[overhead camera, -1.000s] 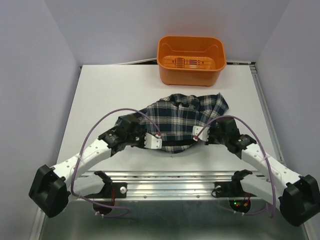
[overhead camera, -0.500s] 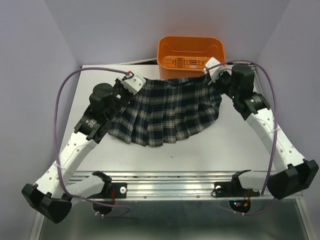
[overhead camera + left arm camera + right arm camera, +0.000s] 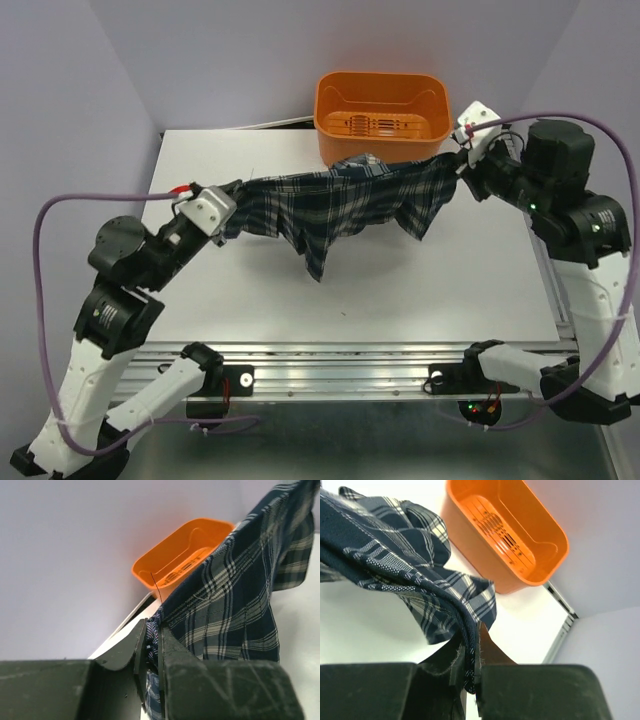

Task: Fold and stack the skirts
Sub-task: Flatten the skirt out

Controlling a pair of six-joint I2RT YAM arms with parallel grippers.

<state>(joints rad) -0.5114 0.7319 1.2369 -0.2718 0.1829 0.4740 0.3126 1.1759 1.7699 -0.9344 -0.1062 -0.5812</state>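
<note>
One navy-and-green plaid skirt (image 3: 340,200) hangs in the air, stretched between both grippers above the white table (image 3: 240,300). My left gripper (image 3: 228,203) is shut on its left edge. My right gripper (image 3: 462,152) is shut on its right edge, near the basket. The cloth sags in the middle, with a point hanging down to about the table's centre. In the left wrist view the skirt (image 3: 235,595) runs away from my closed fingers (image 3: 172,652). In the right wrist view its dark hem (image 3: 410,575) is pinched between the fingers (image 3: 487,647).
An orange plastic basket (image 3: 381,115) stands at the back of the table, just behind the stretched skirt; it also shows in the left wrist view (image 3: 175,565) and the right wrist view (image 3: 520,535). A metal rail (image 3: 340,365) runs along the near edge.
Both grippers have lifted the skirt off the table and pulled apart. A second ago it lay bunched across the middle; now it hangs stretched in the air at the back.
</note>
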